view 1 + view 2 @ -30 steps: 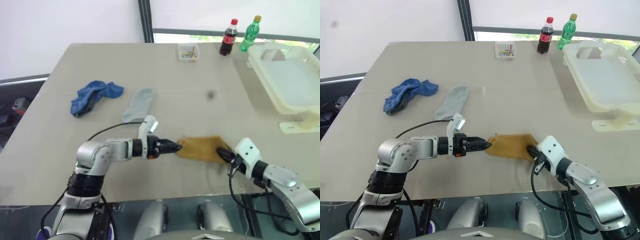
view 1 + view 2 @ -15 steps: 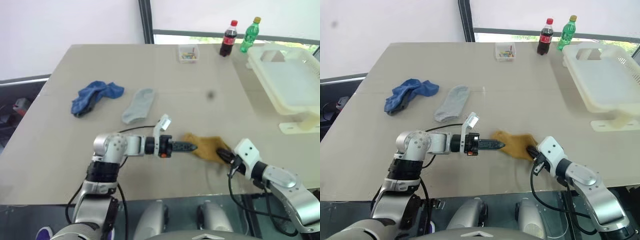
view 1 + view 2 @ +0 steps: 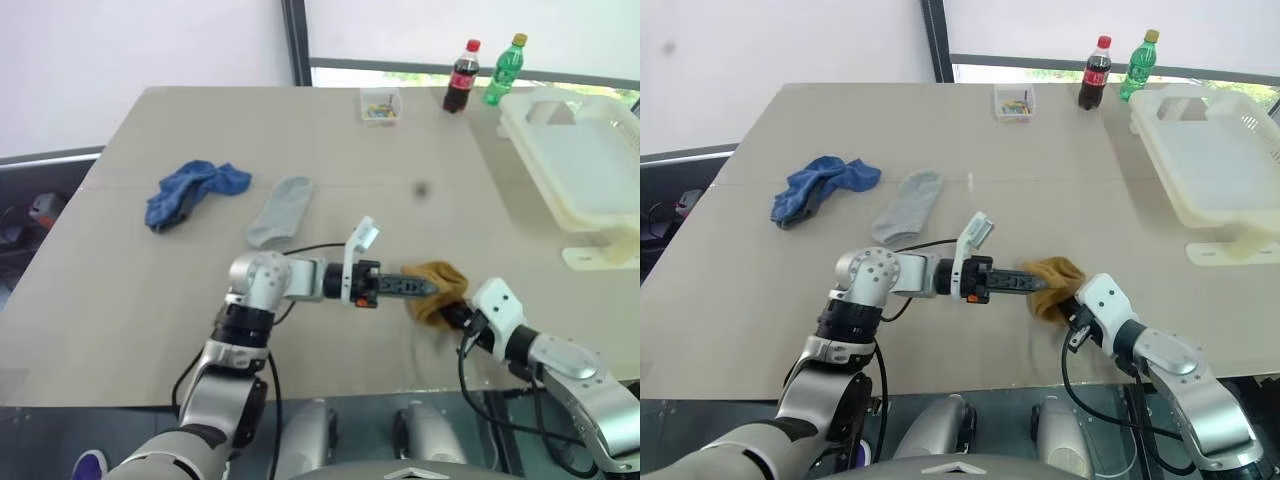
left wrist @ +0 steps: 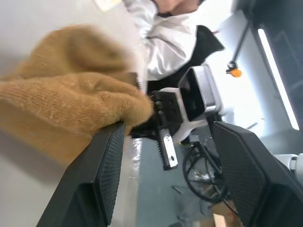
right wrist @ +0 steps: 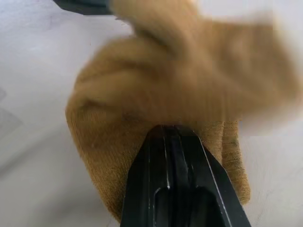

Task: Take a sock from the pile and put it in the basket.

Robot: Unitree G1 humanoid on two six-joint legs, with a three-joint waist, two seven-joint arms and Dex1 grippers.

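The mustard-yellow sock (image 3: 440, 285) lies bunched into a lump near the table's front edge, right of centre. My left gripper (image 3: 430, 287) reaches in level from the left and is open. One of its fingers (image 4: 106, 165) presses against the sock's (image 4: 66, 99) side. My right gripper (image 3: 449, 309) comes from the near right and is shut on the sock's (image 5: 156, 90) near edge. The pile's dark blue sock (image 3: 190, 192) and pale grey sock (image 3: 280, 210) lie apart on the left half of the table. The white basket (image 3: 590, 160) stands at the far right.
A cola bottle (image 3: 459, 75), a green bottle (image 3: 503, 70) and a small clear box (image 3: 381, 104) stand along the table's far edge. A flat white bracket (image 3: 600, 257) lies just in front of the basket. The table's front edge runs close under both grippers.
My left gripper has slid to the right, pushing the sock's left end along. The flat sock has bunched into a lump against my right gripper, which stayed put.
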